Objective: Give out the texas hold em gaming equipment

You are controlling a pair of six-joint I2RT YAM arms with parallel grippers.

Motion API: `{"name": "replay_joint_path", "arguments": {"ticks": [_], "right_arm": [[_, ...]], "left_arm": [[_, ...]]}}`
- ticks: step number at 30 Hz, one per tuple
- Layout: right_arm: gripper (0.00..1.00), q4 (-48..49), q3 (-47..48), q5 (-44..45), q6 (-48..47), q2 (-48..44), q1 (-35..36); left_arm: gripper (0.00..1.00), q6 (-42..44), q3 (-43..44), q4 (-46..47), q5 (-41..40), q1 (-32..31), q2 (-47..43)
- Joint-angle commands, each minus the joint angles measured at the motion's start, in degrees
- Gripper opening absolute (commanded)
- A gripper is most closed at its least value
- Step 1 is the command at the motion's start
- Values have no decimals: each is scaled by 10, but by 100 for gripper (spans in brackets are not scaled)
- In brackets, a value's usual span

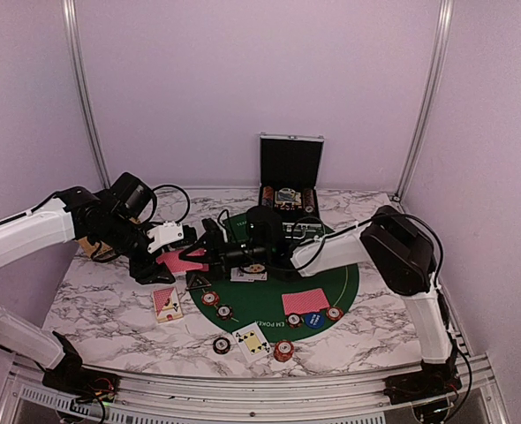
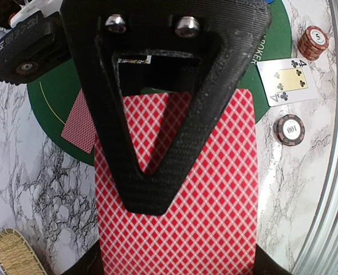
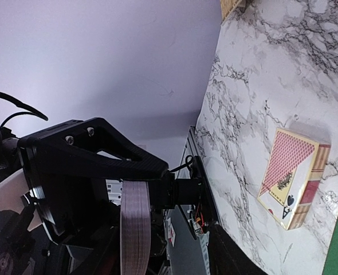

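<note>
Along the near edge of the table (image 1: pixel 110 314), one face-up card is seen with poker chips (image 1: pixel 283 351) on either side. Just beyond, on the near part of the green mat (image 1: pixel 349 274), dealt cards (image 1: pixel 305 302) are laid red back up, with a blue disc (image 1: pixel 313 320) and further chips beside them. A card box (image 1: pixel 167 303) lies off the mat, toward the left edge.

The distribution is judged partly done: some places are served, others not yet.

Farther in, above the mat's left rim, the deck (image 2: pixel 215 200) is clamped flat in the left gripper (image 2: pixel 149 197), whose jaws are held apart by it. The right gripper (image 1: pixel 209 256) is set against the deck from the opposite side, with the deck's edge lying between its half-parted jaws. Whether a card is actually pinched there cannot be told.

At the far edge, an open case (image 1: pixel 290 168) is seen with chips not yet handed out.
</note>
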Motion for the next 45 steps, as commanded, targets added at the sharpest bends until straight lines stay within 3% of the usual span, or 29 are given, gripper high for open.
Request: {"name": "replay_joint_path", "arguments": {"ticks": [1, 13, 21, 26, 37, 45], "right_arm": [[45, 16, -7, -11, 8, -24, -9], [17, -14, -11, -24, -6, -50, -15], [13, -80, -5, -31, -47, -69, -31], [0, -95, -7, -36, -54, -77, -35], [0, -65, -35, -48, -32, -98, -62], [0, -235, -25, -36, -167, -155, -148]], "left_arm": [[0, 5, -3, 7, 3, -1, -19], [0, 0, -7, 6, 6, -1, -17], [0, 1, -7, 7, 3, -1, -17], [0, 1, -7, 6, 0, -1, -19], [0, 1, -15, 6, -4, -1, -20], [0, 3, -15, 6, -9, -1, -18]]}}
